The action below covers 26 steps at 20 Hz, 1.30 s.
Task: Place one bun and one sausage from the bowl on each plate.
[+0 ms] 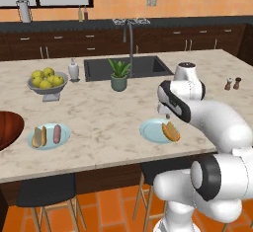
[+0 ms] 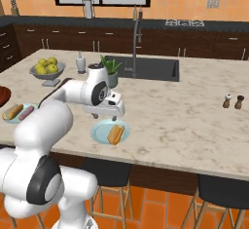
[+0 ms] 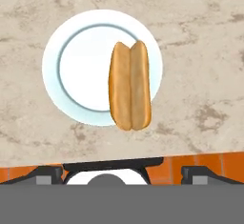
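Note:
A light blue plate (image 3: 76,66) lies near the counter's front edge with a bun (image 3: 130,85) on its right half. My gripper (image 3: 123,170) hovers open just above it, fingertips (image 3: 47,173) spread wide with nothing between them. From the base the same plate (image 1: 153,130) and bun (image 1: 171,131) lie under the gripper (image 1: 166,113). At the left, a second plate (image 1: 48,142) carries a bun (image 1: 39,136) and a sausage (image 1: 57,133). The dark wooden bowl (image 1: 7,127) pokes in at the far left edge; its contents are hidden.
A grey footed bowl of yellow-green fruit (image 1: 48,82), a soap dispenser (image 1: 73,70), a potted plant (image 1: 119,75) and the sink (image 1: 126,67) stand behind. Salt and pepper shakers (image 1: 232,83) are at the right. Stools (image 1: 47,191) stand under the counter's front edge.

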### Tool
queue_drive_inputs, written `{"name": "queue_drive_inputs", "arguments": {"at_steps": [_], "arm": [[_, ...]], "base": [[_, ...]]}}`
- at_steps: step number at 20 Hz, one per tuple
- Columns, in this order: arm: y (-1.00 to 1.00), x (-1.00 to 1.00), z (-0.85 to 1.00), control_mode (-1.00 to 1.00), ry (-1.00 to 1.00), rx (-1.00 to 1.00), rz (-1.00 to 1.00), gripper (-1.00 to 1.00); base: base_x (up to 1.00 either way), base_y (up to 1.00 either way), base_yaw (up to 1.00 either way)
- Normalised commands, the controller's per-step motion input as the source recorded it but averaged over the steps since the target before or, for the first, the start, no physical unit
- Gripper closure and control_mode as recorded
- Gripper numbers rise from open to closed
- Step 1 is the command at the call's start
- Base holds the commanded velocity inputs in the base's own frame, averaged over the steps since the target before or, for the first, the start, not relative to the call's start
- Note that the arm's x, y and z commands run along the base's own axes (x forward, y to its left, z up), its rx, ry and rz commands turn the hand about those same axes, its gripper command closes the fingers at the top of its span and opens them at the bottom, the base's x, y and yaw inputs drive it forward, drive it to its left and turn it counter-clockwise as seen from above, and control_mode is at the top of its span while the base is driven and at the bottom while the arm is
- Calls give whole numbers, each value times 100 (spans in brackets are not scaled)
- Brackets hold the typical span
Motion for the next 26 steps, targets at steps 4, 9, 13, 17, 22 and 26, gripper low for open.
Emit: {"name": "queue_drive_inputs", "arguments": {"at_steps": [4,9,13,17,22,26], "arm": [[0,-34,36,-100,0,0,0,-100],[0,0,0,100,0,0,0,-100],[0,0,0,100,0,0,0,-100],[0,0,0,100,0,0,0,-100],[0,0,0,100,0,0,0,-100],[0,0,0,100,0,0,0,-100]], "base": [[0,0,0],[-23,49,-1],[-2,100,0],[0,100,0],[0,100,0],[0,100,0]]}}
